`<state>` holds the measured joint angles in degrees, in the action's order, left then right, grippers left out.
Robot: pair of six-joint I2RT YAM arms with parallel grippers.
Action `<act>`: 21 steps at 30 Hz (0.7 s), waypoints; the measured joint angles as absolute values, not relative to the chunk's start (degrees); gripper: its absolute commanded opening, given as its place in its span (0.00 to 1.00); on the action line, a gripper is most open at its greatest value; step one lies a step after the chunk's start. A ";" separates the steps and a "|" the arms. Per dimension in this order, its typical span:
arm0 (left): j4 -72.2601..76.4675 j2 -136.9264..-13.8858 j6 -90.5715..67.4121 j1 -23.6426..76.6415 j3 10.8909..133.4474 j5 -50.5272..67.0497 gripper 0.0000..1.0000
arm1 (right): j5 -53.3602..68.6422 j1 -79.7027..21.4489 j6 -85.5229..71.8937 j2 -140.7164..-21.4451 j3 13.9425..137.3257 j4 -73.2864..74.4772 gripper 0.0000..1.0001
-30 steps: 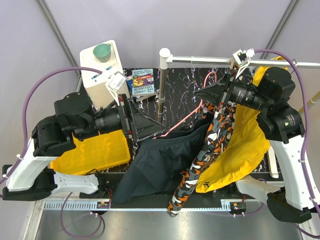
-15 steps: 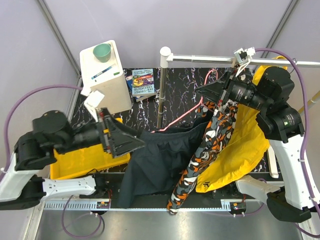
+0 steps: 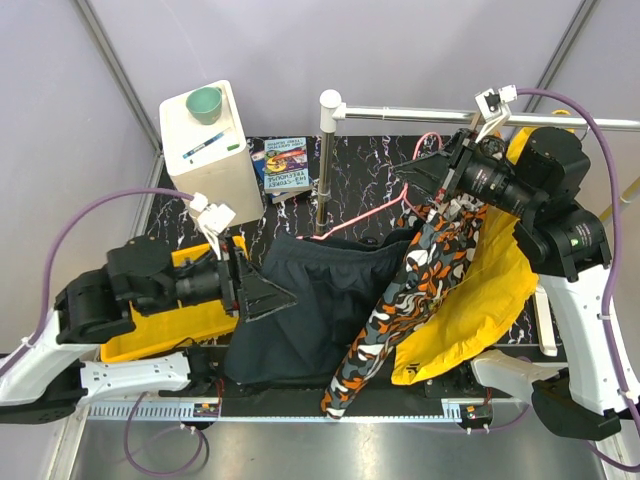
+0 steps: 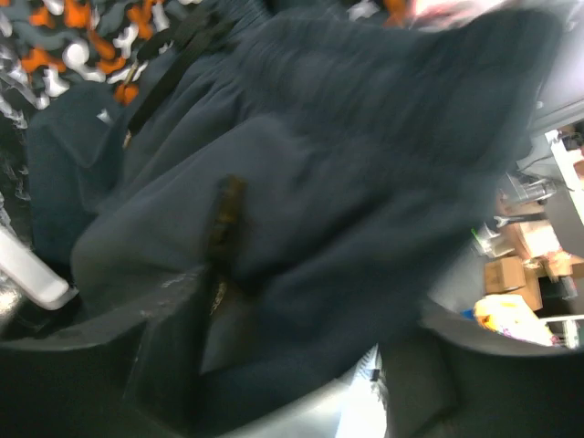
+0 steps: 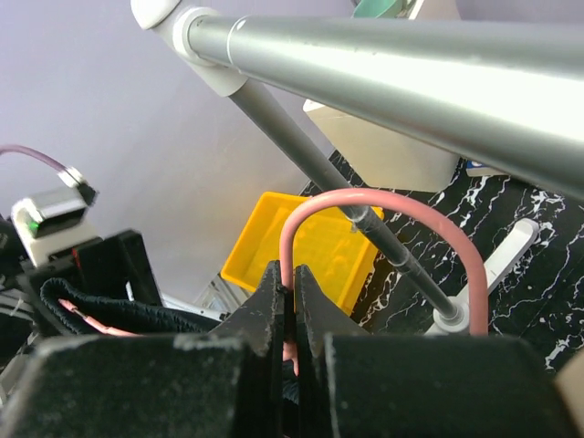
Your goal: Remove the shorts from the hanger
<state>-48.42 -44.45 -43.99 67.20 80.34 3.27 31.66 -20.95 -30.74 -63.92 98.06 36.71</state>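
The dark navy shorts (image 3: 320,300) hang from a pink wire hanger (image 3: 362,217) and drape down over the table. My right gripper (image 3: 420,178) is shut on the hanger just under the rail. In the right wrist view its jaws (image 5: 294,274) pinch the pink hanger (image 5: 383,203) wire, and the shorts' waistband (image 5: 100,315) shows below left. My left gripper (image 3: 265,297) sits at the shorts' left edge. In the left wrist view the shorts (image 4: 347,164) fill the frame. Fabric lies between the left gripper (image 4: 301,315) jaws, which stand wide apart.
A metal rail (image 3: 420,118) on a post (image 3: 322,180) crosses the back. An orange-and-grey patterned garment (image 3: 400,310) and a yellow garment (image 3: 480,290) hang at right. A yellow bin (image 3: 170,320) is at left. A white box (image 3: 205,150) and a book (image 3: 287,165) stand behind.
My left arm drew back to the left and lower, then came in against the shorts' left edge. The right gripper shifted the hanger a little sideways. The waistband now stretches flatter.
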 measured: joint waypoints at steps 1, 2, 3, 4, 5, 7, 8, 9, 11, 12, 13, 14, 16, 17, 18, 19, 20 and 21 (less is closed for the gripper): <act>-48.42 -44.38 -44.36 67.20 79.50 3.14 0.33 | 31.27 -20.95 -31.03 -63.90 98.08 36.71 0.00; -48.51 -44.01 -44.53 67.20 78.37 2.76 0.27 | 30.61 -20.95 -31.42 -63.83 98.08 36.73 0.00; -48.82 -43.44 -44.91 67.20 77.34 2.44 0.20 | 29.95 -20.95 -31.66 -63.75 98.08 36.80 0.00; -49.34 -42.61 -45.23 67.20 76.49 1.98 0.12 | 29.30 -20.95 -31.81 -63.61 98.08 36.91 0.00; -49.82 -41.74 -45.76 67.20 75.92 1.48 0.00 | 28.77 -20.95 -31.90 -63.51 98.08 37.10 0.00; -51.11 -39.18 -46.74 67.20 75.29 -0.19 0.00 | 27.53 -20.95 -32.23 -63.20 98.08 37.50 0.00; -51.35 -37.95 -47.13 67.20 75.22 -1.04 0.00 | 26.94 -20.97 -32.49 -63.00 98.08 37.60 0.00; -51.46 -36.64 -47.53 67.20 75.22 -1.98 0.00 | 26.35 -20.97 -32.86 -62.83 98.06 37.63 0.00; -51.55 -33.78 -48.38 67.20 75.22 -3.49 0.00 | 25.45 -20.97 -33.76 -62.43 98.00 37.58 0.00; -51.75 -32.51 -48.77 67.20 75.22 -4.19 0.00 | 24.80 -20.97 -34.46 -62.24 97.97 37.56 0.00; -52.12 -31.33 -49.25 67.20 75.22 -4.86 0.00 | 24.29 -20.97 -35.27 -61.93 97.95 37.56 0.00; -52.77 -30.28 -49.74 67.20 75.22 -5.54 0.00 | 23.70 -20.97 -36.05 -61.60 97.95 37.58 0.00; -54.24 -28.88 -50.83 67.20 75.13 -6.83 0.00 | 22.85 -20.97 -37.15 -60.99 97.93 37.56 0.00; -54.57 -28.49 -51.22 67.20 74.94 -7.29 0.00 | 22.63 -20.97 -37.63 -60.73 97.93 37.54 0.00; -54.83 -28.32 -51.53 67.20 74.83 -7.62 0.00 | 22.48 -20.97 -38.13 -60.45 97.93 37.50 0.00; -55.16 -28.38 -51.72 67.20 74.85 -8.01 0.00 | 22.35 -20.97 -38.70 -60.20 97.91 37.30 0.00; -55.31 -28.64 -51.77 67.20 74.87 -8.21 0.00 | 22.59 -20.97 -39.53 -60.01 97.89 36.60 0.00; -55.61 -29.15 -51.75 67.20 75.09 -8.25 0.00 | 22.63 -20.97 -39.66 -59.99 97.86 36.32 0.00</act>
<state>-55.61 -29.15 -51.75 67.20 75.09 -8.25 22.63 -20.97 -39.66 -59.99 97.86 36.32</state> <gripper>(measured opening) 0.012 0.029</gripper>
